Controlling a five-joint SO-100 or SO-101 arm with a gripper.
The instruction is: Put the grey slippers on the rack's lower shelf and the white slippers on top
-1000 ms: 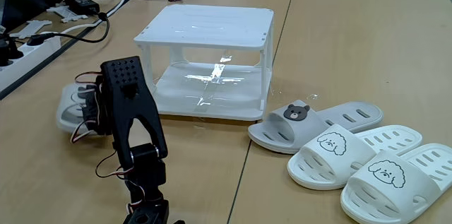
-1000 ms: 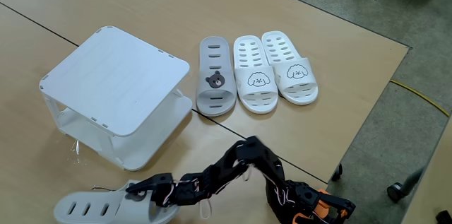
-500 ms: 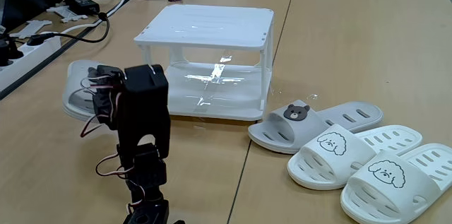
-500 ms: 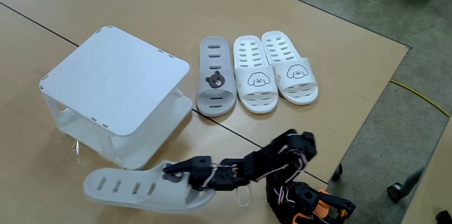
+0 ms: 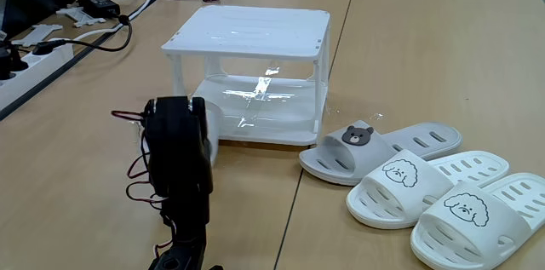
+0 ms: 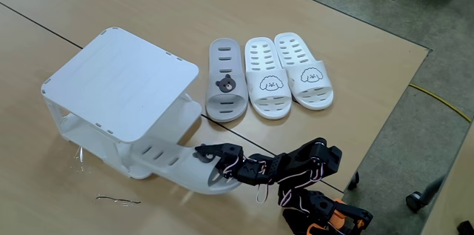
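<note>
Gripper (image 6: 209,162) clamped on one grey slipper (image 6: 174,162) at the rack's (image 6: 118,79) open front, heel end reaching under the top toward the lower shelf (image 5: 272,108); jaw gap itself hard to make out. From the low fixed view, held slipper almost wholly hidden behind the black arm (image 5: 177,155). Right of the rack, second grey slipper (image 6: 226,79) flat beside the white slippers (image 6: 287,73), outermost white one cut off by the frame edge there.
</note>
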